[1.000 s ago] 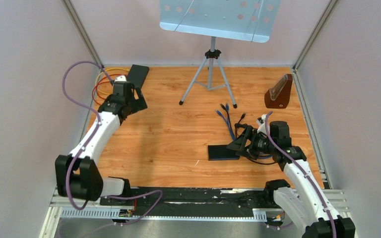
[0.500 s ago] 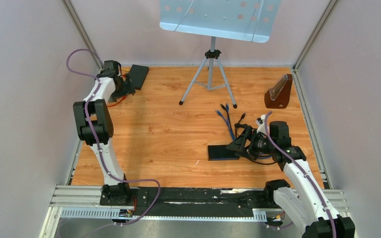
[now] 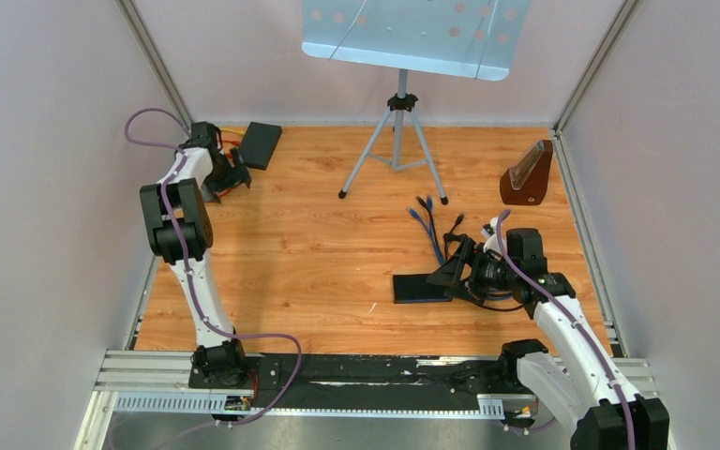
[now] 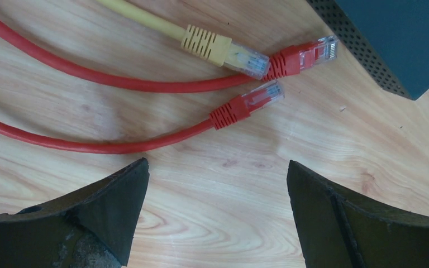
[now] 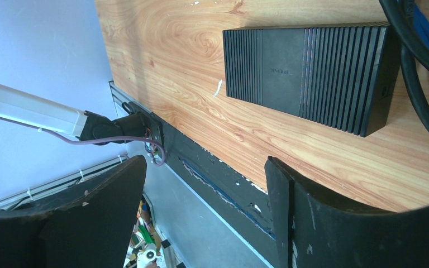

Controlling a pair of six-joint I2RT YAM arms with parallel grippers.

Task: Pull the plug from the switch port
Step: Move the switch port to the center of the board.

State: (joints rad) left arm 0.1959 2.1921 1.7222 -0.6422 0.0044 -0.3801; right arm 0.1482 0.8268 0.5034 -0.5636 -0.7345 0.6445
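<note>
My left gripper (image 3: pixel 232 178) is open and empty at the far left back, low over the wood. In the left wrist view it (image 4: pixel 218 187) hangs over two loose red plugs (image 4: pixel 251 103) and a yellow plug (image 4: pixel 223 50), beside a dark switch corner (image 4: pixel 394 39), also in the top view (image 3: pixel 261 143). My right gripper (image 3: pixel 455 272) is open and empty next to a second black ribbed switch (image 3: pixel 420 287). The right wrist view shows that switch (image 5: pixel 307 70), with black and blue cables (image 5: pixel 422 61) running past its right end. I cannot tell whether any plug sits in a port.
A music stand on a tripod (image 3: pixel 397 141) stands at the back middle. A brown wooden wedge (image 3: pixel 528 174) is at the back right. Loose blue cable ends (image 3: pixel 422 220) lie behind the right switch. Red and yellow cable coils (image 3: pixel 230 134) lie in the back left corner. Walls close both sides.
The left arm swung back into the far left corner, and its gripper dropped much nearer the cables. The right arm has barely moved.
</note>
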